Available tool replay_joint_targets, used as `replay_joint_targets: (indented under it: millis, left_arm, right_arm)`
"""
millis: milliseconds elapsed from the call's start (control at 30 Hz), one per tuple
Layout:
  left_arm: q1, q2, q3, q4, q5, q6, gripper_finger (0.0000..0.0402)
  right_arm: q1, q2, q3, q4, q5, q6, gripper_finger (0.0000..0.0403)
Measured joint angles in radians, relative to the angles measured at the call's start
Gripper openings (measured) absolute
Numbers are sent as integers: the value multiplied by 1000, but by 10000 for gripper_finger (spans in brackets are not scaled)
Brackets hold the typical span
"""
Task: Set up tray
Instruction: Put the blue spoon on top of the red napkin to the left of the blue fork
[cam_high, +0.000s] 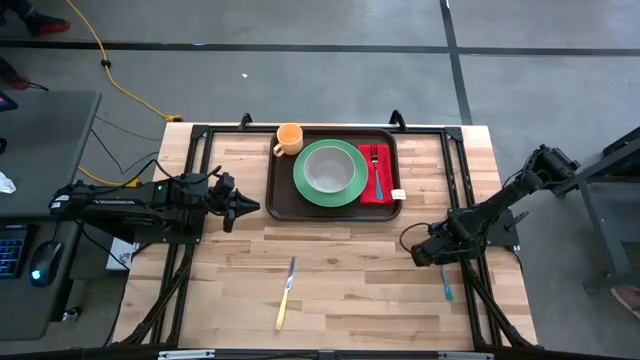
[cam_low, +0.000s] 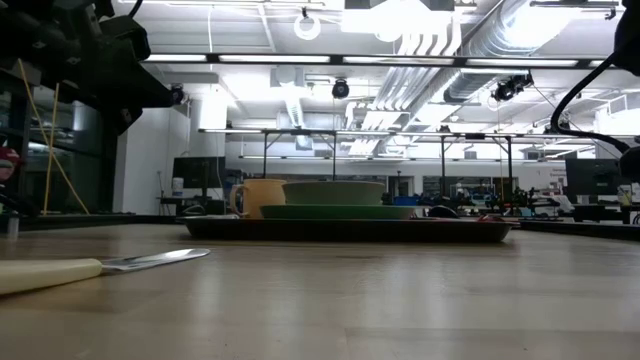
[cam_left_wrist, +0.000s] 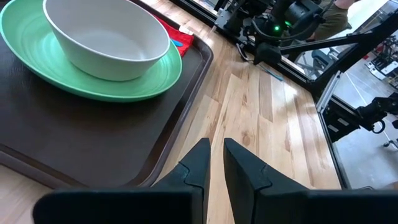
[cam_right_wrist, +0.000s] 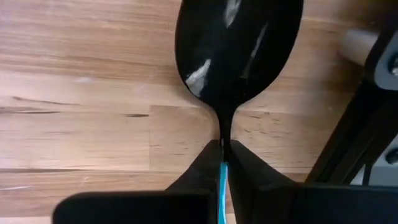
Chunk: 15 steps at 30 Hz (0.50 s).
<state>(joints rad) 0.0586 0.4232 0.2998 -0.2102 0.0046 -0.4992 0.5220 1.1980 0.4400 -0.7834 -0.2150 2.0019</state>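
Note:
The dark brown tray (cam_high: 283, 195) lies at the table's far middle. It carries a green plate (cam_high: 345, 190) with a white bowl (cam_high: 328, 170), an orange cup (cam_high: 289, 138), and a red napkin (cam_high: 383, 190) with a blue-handled fork (cam_high: 376, 170) on it. My right gripper (cam_right_wrist: 224, 149) points down near the table's right side, shut on a spoon (cam_right_wrist: 239, 43) with a dark shiny bowl and a blue handle (cam_high: 446, 290). My left gripper (cam_left_wrist: 215, 152) hovers off the tray's left end, near its front corner. Its fingers stand a narrow gap apart with nothing between them. My right gripper pinches the spoon's thin neck (cam_right_wrist: 224, 134), where the bowl meets the blue handle, between its two fingers. The fingers come from above and lie across the spoon. I cannot tell whether the spoon rests on the wood or is lifted.
A yellow-handled knife (cam_high: 286, 292) lies on the bare wood at the near middle. Black frame rails (cam_high: 463, 200) run along the table's left, right and far edges, and the right one passes close beside the spoon.

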Motion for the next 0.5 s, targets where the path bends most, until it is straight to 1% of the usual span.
replay_joint_targets:
  millis: [133, 267, 500]
  left_arm:
    - [0, 0, 0, -1, 0, 0, 76]
    - [0, 0, 0, -1, -12, 1, 76]
    - [0, 0, 0, -1, -15, 1, 76]
  right_arm:
    - [0, 0, 0, 0, -5, 8, 10]
    - [0, 0, 0, -2, -5, 8, 3]
    - [0, 2, 15, -15, -3, 9, 2]
